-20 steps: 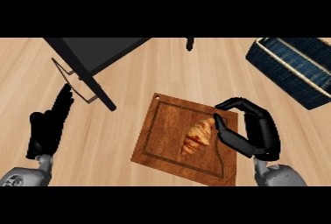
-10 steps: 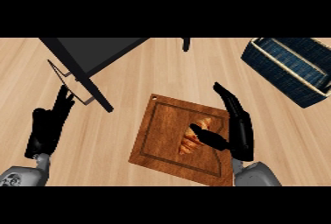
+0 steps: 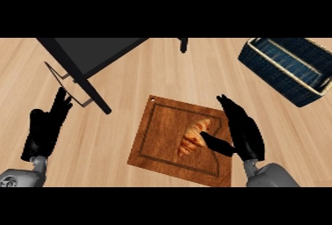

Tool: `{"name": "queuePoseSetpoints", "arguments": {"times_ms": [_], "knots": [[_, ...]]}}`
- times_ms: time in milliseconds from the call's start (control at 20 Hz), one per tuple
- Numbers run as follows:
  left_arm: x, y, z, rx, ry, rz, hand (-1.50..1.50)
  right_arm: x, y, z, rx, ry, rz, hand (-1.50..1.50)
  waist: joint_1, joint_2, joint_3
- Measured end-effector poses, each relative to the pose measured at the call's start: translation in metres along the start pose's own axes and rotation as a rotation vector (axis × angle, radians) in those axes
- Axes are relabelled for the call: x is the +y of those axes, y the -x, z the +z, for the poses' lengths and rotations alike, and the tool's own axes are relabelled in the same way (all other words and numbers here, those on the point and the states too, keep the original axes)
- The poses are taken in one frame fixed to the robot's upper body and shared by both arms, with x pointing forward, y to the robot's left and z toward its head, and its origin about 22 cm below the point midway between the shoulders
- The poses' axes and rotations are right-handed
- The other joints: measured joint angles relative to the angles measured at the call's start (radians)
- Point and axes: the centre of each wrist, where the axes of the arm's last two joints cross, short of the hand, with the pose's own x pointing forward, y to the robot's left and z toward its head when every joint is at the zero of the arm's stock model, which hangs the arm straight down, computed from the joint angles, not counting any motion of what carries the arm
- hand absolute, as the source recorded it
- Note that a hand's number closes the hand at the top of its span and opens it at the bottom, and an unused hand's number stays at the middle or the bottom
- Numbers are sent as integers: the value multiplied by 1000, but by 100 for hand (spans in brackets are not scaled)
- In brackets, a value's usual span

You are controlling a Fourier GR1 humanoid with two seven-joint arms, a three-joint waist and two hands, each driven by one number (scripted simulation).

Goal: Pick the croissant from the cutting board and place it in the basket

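A light wooden counter (image 3: 142, 83) carries a brown cutting board (image 3: 165, 145) at centre and a dark blue basket (image 3: 288, 70) — far right corner.

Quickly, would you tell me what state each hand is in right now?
Left hand: open, fingers straight, holding nothing, beside the cutting board.
Right hand: open, fingers straight, thumb by the croissant, not closed on it.

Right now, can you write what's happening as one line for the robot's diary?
stage: reaching | croissant: on cutting board | right robot hand: open beside croissant | left robot hand: open, resting | basket: far right
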Motion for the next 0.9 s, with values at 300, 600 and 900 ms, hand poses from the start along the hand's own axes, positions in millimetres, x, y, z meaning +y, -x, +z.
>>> {"name": "queuePoseSetpoints", "arguments": {"times_ms": [300,600,900], "knots": [[-2,0,-2,10,11,4,0,-23,-70,11,95,-197,71,-150,7,2,7],[-6,-1,-8,14,25,9,0,-68,-128,34,104,-208,54,-150,20,9,13],[-13,-2,-12,10,33,6,0,-86,-141,46,86,-128,50,-150,33,15,17]]}}
